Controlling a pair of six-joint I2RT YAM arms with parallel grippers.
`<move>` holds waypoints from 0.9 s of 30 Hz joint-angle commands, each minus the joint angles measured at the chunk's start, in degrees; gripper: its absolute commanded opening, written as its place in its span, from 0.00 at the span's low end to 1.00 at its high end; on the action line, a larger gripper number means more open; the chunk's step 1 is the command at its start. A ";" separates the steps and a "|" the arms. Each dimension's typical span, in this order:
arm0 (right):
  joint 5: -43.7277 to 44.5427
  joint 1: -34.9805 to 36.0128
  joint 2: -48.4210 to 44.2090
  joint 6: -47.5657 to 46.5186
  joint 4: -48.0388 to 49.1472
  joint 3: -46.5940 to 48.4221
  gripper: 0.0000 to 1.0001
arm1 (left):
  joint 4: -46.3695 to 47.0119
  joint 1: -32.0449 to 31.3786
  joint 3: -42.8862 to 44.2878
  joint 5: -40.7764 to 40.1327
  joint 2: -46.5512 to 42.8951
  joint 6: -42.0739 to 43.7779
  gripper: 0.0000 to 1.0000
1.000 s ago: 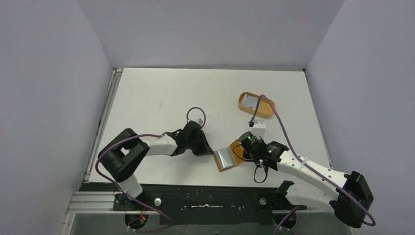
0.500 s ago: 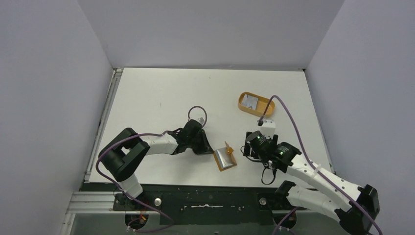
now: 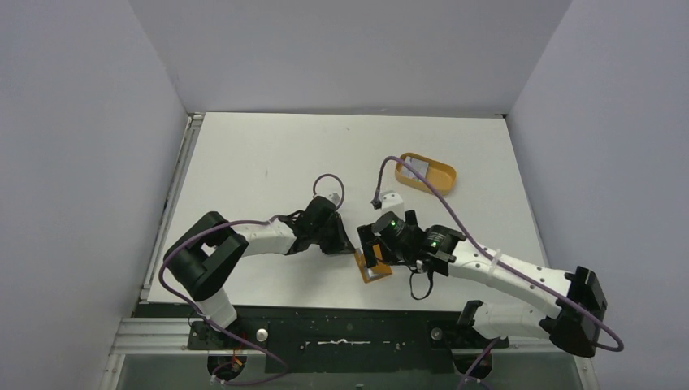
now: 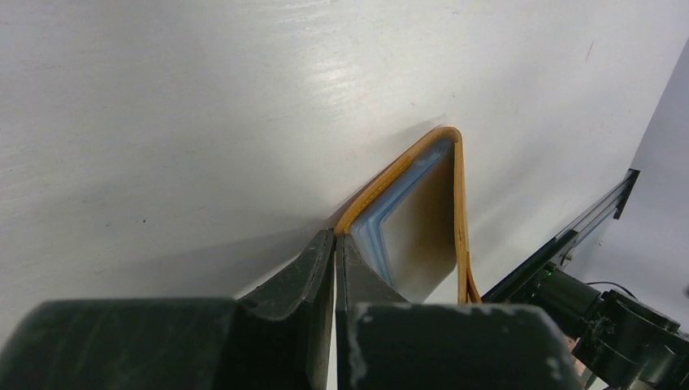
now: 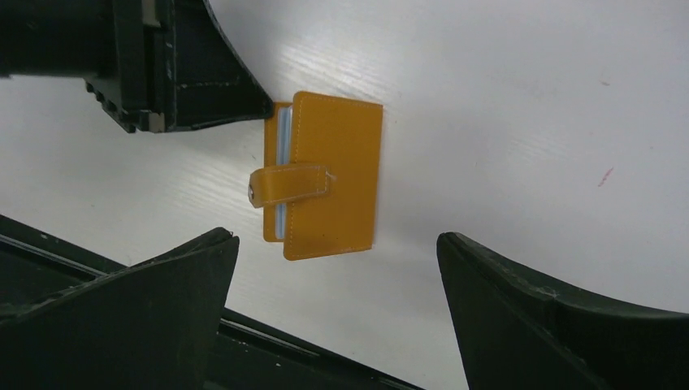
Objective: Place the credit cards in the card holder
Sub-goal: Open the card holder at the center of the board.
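Pale grey walls stand on three sides of a white bench (image 3: 268,162). Close to its near edge, at about 6 o'clock, lies the card holder (image 5: 341,171). It is orange-tan and folded almost shut, and its snap tab (image 5: 288,185) lies across the upper leaf. Thin pale-blue plastic sleeves (image 4: 378,223) show at the open side, between the two leaves.

The left arm (image 3: 260,237) reaches it from 10 o'clock. The left jaws are closed tight, and their tips meet at one corner of the card holder, where the orange leaf runs in between them.

The right arm (image 3: 504,272) comes in from 4 o'clock. The right jaws hang above the card holder, spread wide, with nothing between them. Their black fingers (image 5: 146,309) stand apart on either side of it and do not touch it.

At 2 o'clock from the card holder, well apart, sits an orange oval tray (image 3: 435,177) with a pale card (image 3: 414,166) inside. A purple cable (image 3: 388,162) crosses one end of the tray.
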 commanded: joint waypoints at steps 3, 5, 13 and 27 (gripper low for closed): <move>-4.64 1.36 7.58 -2.50 7.43 -0.82 1.00 | 0.37 0.31 1.95 0.67 0.27 1.03 0.00; -4.93 1.67 10.24 -2.80 8.12 -0.21 1.00 | 0.37 0.24 1.98 0.69 0.37 1.02 0.00; -4.73 2.62 18.03 -4.02 7.63 1.93 1.00 | 0.52 0.37 1.81 0.94 0.70 1.06 0.00; 3.80 2.63 21.45 -2.11 4.88 0.90 0.87 | 1.22 0.39 1.20 1.37 1.05 0.93 0.00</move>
